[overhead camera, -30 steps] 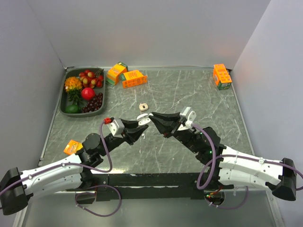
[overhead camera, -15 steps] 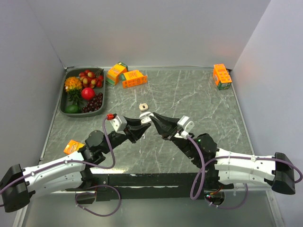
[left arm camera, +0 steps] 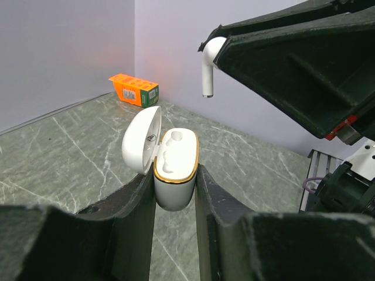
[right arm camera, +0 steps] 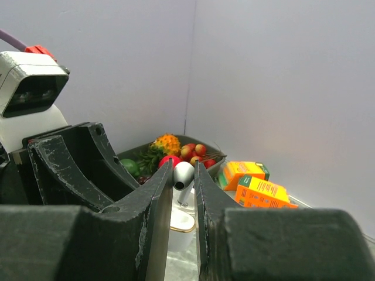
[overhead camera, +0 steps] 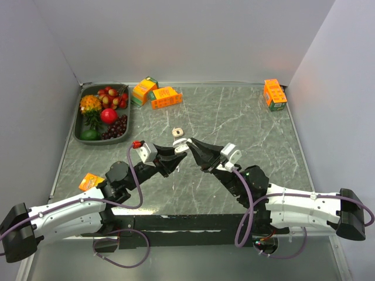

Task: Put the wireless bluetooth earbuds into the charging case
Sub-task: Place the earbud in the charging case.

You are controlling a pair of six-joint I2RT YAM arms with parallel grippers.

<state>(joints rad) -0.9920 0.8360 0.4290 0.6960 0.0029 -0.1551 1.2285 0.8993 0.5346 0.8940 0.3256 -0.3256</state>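
While left gripper (left arm camera: pixel 174 180) holds open charging case (left arm camera: pixel 176 159) | earbud (left arm camera: pixel 208 65) above | tray (overhead camera: pixel 78 126): fruit (overhead camera: pixel 108 115)

This is a robot test cell in a lab. Plain lilac walls (overhead camera: pixel 176 35) box in a marble-patterned tabletop (overhead camera: pixel 234 117), two cabled arms (overhead camera: pixel 64 213) are bolted at its near edge, and props sit about: a fruit tray (overhead camera: pixel 79 120) and orange boxes (overhead camera: pixel 274 93).
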